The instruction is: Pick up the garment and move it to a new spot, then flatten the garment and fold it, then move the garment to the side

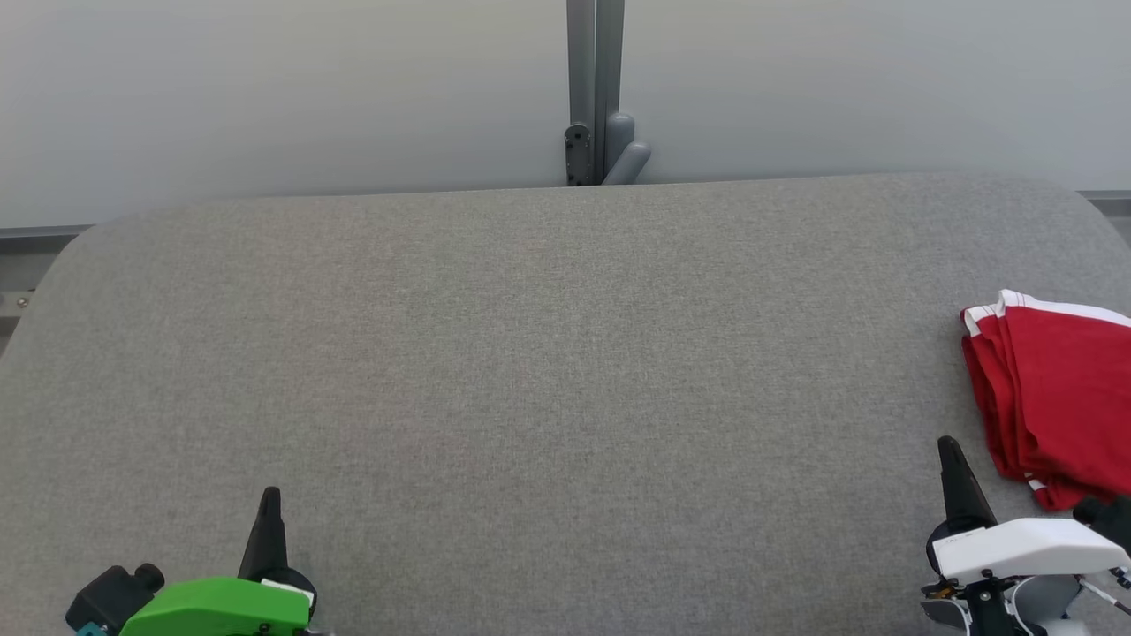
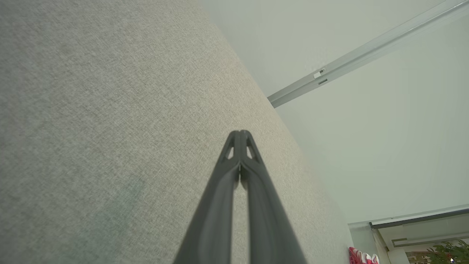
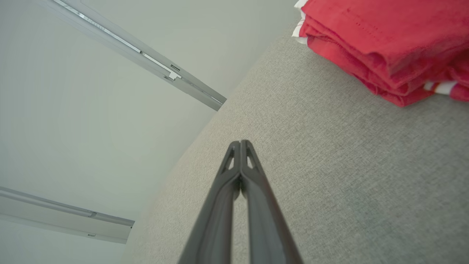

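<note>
Garment: a red garment (image 1: 1056,397) with white trim, folded into a stack of several layers, lies at the right end of the desk (image 1: 530,353) and runs past the right edge of the head view.
Desk: a wide surface covered in grey woven fabric, with rounded far corners.
Left fingers: the left fingers (image 1: 269,517) sit at the lower left of the head view, pointing away from the robot. In the left wrist view the 2 fingers (image 2: 240,137) are pressed together at the tips with nothing between them, over bare grey fabric, well apart from the garment (image 2: 361,256).
Right fingers: the right fingers (image 1: 951,461) sit at the lower right, near the garment's near left corner but apart from it. In the right wrist view the 2 fingers (image 3: 240,146) meet at the tips and hold nothing, with the garment (image 3: 384,47) lying ahead and to their right.
Background: a grey post (image 1: 595,88) stands behind the desk's far edge against a pale wall (image 1: 265,88).
</note>
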`<state>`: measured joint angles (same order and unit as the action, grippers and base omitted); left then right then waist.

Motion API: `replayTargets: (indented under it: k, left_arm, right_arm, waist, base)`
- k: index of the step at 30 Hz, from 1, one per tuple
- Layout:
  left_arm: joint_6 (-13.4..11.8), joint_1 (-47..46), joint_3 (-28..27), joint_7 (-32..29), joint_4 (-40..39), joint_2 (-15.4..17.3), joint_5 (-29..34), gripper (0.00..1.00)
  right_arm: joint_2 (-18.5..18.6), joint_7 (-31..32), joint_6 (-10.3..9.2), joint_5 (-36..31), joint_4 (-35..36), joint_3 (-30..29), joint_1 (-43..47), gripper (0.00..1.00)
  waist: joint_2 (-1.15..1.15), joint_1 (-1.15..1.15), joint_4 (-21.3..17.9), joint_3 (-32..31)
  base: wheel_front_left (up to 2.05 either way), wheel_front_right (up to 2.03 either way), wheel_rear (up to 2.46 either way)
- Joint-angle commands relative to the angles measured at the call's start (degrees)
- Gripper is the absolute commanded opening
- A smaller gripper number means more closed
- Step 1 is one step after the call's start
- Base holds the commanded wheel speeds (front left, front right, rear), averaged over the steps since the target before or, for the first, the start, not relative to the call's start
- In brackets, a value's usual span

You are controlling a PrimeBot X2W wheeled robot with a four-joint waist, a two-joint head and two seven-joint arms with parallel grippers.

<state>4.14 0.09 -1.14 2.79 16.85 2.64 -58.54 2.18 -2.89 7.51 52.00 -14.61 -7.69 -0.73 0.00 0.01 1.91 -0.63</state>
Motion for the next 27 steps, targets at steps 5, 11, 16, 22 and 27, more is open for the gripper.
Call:
replayTargets:
  k: [5,11,16,22,27]
  left_arm:
    - [0.7,-2.2,-0.8,-1.1,-0.9,0.2,-4.4,0.00]
    - [1.0,-2.9,-1.4,-2.1,-1.1,0.2,-7.7,0.00]
    - [1.3,-3.4,-1.9,-2.8,-1.1,0.2,-10.4,0.00]
    - [1.6,-4.0,-2.3,-3.7,-1.3,0.3,-13.4,0.00]
    - [1.9,-4.6,-2.8,-4.6,-1.3,0.3,-16.3,0.00]
  right_arm:
    - [0.4,1.2,0.00,4.9,0.4,0.2,-1.9,0.00]
    - [0.5,2.1,0.00,9.0,0.3,0.3,-2.5,0.00]
    - [0.5,2.9,0.00,12.2,0.3,0.4,-2.9,0.00]
    - [0.6,3.8,0.00,15.9,0.2,0.4,-3.5,0.00]
    - [0.6,4.6,0.00,19.4,0.1,0.5,-3.9,0.00]
  waist:
    - [0.00,0.00,-0.1,0.1]
    - [0.00,0.00,-0.3,0.1]
    - [0.00,0.00,-0.4,0.2]
    - [0.00,0.00,-0.6,0.3]
    - [0.00,0.00,-0.7,0.3]
  base:
    - [0.00,0.00,0.00]
    - [0.00,0.00,0.00]
    - [0.00,0.00,0.00]
    - [0.00,0.00,0.00]
    - [0.00,0.00,0.00]
